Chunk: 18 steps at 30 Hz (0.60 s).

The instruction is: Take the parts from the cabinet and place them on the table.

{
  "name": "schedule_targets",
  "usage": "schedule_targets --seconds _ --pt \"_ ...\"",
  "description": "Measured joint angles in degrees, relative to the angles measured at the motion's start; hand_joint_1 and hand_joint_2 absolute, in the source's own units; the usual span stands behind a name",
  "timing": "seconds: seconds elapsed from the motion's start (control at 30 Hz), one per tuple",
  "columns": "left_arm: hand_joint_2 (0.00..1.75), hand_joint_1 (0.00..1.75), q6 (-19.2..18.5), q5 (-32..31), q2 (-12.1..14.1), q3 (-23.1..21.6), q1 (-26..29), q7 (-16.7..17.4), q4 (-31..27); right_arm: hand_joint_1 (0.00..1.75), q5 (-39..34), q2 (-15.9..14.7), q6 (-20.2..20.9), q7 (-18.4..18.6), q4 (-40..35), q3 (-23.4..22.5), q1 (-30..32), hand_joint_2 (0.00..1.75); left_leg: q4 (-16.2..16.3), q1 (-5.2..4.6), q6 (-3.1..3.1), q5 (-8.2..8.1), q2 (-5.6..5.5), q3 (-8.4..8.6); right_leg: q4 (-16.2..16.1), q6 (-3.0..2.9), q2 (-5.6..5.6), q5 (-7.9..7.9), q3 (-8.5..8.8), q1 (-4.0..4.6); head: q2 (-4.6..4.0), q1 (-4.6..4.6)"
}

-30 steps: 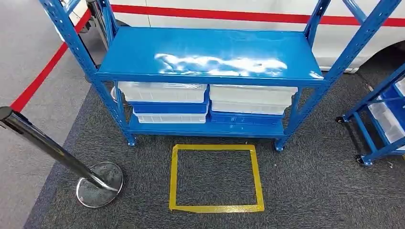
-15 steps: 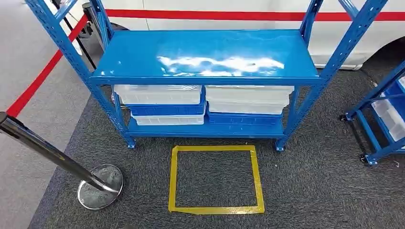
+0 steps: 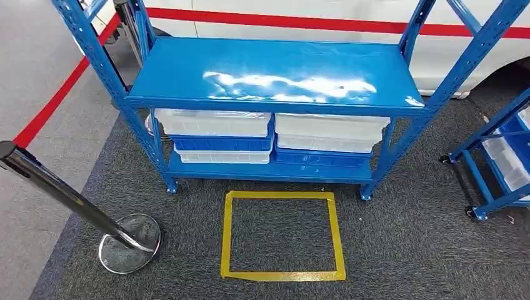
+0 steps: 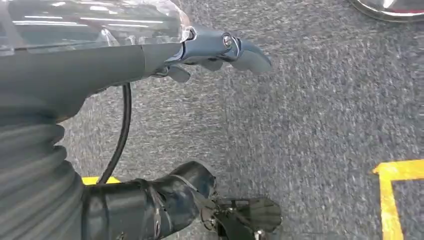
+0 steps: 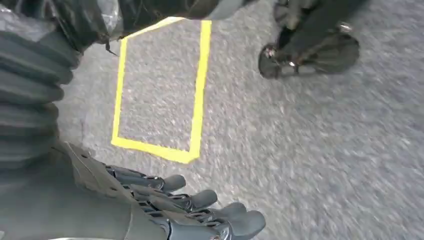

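Where grey carpet [image 3: 406, 244] spreads, yellow tape [image 3: 282, 274] squares off before the blue cabinet [image 3: 275, 69].

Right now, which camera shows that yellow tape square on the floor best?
The head view: the whole yellow tape square lies before the blue rack. The right wrist view catches most of it; the left wrist view, a corner.

Left hand [image 4: 220, 50] hanging over grey carpet [image 4: 310, 125], fingers extended and holding nothing; yellow tape corner [image 4: 395, 172] on the carpet; chrome stanchion base [image 4: 390, 7] at frame edge
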Motion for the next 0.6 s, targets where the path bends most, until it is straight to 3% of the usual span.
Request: schedule_targets --seconds 0.03,0.1,0.13,0.2,0.23,0.27,0.3,0.33,0.37,0.43,0.47,0.5,0.53,0.57,0.6 --pt "0.00 0.00 -0.39 1.31 0.11 -0.80 -0.12 0.48 -0.66 0.00 -0.98 -0.20 0.09 0.04 0.11 0.90 0.70 0.00 0.04 0.00 -0.03 -0.07 -0.04 0.09 -2.50 -0.01 0.00 2.06 1.12 -0.07 -0.02 0.02" --pt "0.00 0.00 -1.20 3.82 0.53 -2.68 -0.48 1.40 -2.16 0.00 -2.91 -0.68 0.44 0.20 0.24 2.64 1.91 0.00 0.31 0.02 -0.40 -0.34 -0.26 0.30 -12.32 -0.37 -0.02 7.13 5.88 -0.11 0.00 0.02" --pt "0.00 0.00 -1.61 5.05 0.74 -3.58 -0.55 1.87 -2.73 0.00 -3.86 -0.89 0.74 0.20 0.35 3.42 2.44 0.00 0.48 0.01 -0.73 -0.56 -0.23 0.23 -15.98 -0.68 -0.03 7.50 7.37 -0.06 -0.02 0.07" --pt "0.00 0.00 -2.40 7.56 1.36 -5.50 -0.79 2.82 -3.82 0.00 -5.79 -1.25 1.14 0.31 0.48 5.25 3.19 0.00 0.89 -0.40 -1.44 -0.84 -0.15 0.06 -16.34 -1.20 0.15 7.41 7.38 0.28 0.00 -0.04" --pt "0.00 0.00 -2.88 8.86 1.68 -6.56 -0.80 3.38 -4.26 0.00 -6.81 -1.53 1.27 0.39 0.50 6.28 3.61 1.75 0.72 -0.34 -1.73 -0.85 -0.14 0.05 -16.32 -1.44 0.20 7.36 7.39 0.41 0.00 -0.04" --pt "0.00 0.00 -3.26 10.16 1.97 -7.60 -0.79 3.89 -4.61 0.00 -7.80 -1.77 1.55 0.48 0.50 7.30 3.92 1.75 0.55 -0.35 -2.05 -0.75 -0.15 0.17 -16.40 -1.75 0.20 7.41 7.42 0.52 0.00 -0.02" --pt "0.00 0.00 -3.67 11.37 2.34 -8.54 -0.67 4.37 -4.85 0.00 -8.72 -1.94 1.86 0.59 0.50 8.17 4.07 1.75 1.04 -0.41 -2.41 -1.24 -0.18 0.22 -17.03 -2.27 0.09 7.76 7.58 -0.05 0.00 -0.07" --pt "0.00 0.00 -4.08 12.73 2.74 -9.60 -0.23 4.89 -5.02 0.00 -9.74 -2.18 2.10 0.72 0.44 9.15 4.19 1.75 2.45 -0.23 -2.67 -2.32 -0.14 -0.28 -17.16 -2.64 -0.02 7.82 7.73 -0.04 0.00 -0.02" --pt "0.00 0.00 -4.45 13.89 2.89 -10.44 0.15 5.32 -5.02 0.00 -10.61 -2.40 2.14 0.78 0.26 9.89 4.16 1.75 5.55 -0.18 -2.86 -4.53 -0.15 -1.67 -17.19 -3.10 -0.08 7.81 7.69 -0.07 0.00 -0.09" --pt "0.00 0.00 -5.29 16.13 3.13 -11.97 1.06 6.27 -5.02 0.00 -12.37 -2.75 2.51 0.94 -0.48 11.32 4.06 1.75 14.39 0.07 -3.19 -8.94 -0.14 -5.69 -17.16 -3.20 -0.11 7.80 7.65 0.09 0.00 -0.07" --pt "0.00 0.00 -5.55 16.89 3.17 -12.42 1.53 6.64 -5.00 0.00 -12.98 -2.88 2.84 1.03 -0.79 11.89 3.88 1.75 17.90 0.18 -3.39 -10.06 -0.14 -7.34 -17.14 -3.33 -0.19 7.73 7.64 0.12 0.00 -0.09" --pt "0.00 0.00 -5.81 17.72 3.30 -12.88 2.04 6.94 -4.98 0.00 -13.44 -3.01 2.99 1.07 -1.07 12.39 3.70 1.75 18.63 0.40 -3.75 -9.51 -0.13 -7.72 -17.14 -3.39 -0.22 7.68 7.74 0.11 0.00 -0.07" --pt "0.00 0.00 -5.97 18.31 3.41 -13.28 2.52 7.23 -4.94 0.00 -14.03 -3.13 3.10 1.07 -1.47 12.79 3.47 1.75 17.19 0.68 -4.13 -8.03 -0.13 -7.07 -17.12 -3.43 -0.27 7.63 7.83 0.08 -0.02 -0.09" --pt "0.00 0.00 -6.34 19.56 3.85 -14.06 3.33 7.67 -4.67 0.00 -14.95 -3.26 3.15 1.09 -2.36 13.64 3.15 0.00 12.44 1.11 -4.64 -5.09 -0.11 -4.83 -16.94 -3.39 -0.27 7.49 7.91 -0.05 -0.02 -0.04" --pt "0.00 0.00 -6.78 20.76 4.09 -14.87 3.97 8.17 -4.28 0.00 -15.88 -3.37 3.30 1.16 -3.30 14.45 2.88 0.00 7.29 1.48 -5.07 -2.48 -0.06 -2.32 -16.65 -3.23 -0.19 7.29 7.93 -0.25 -0.02 -0.09"
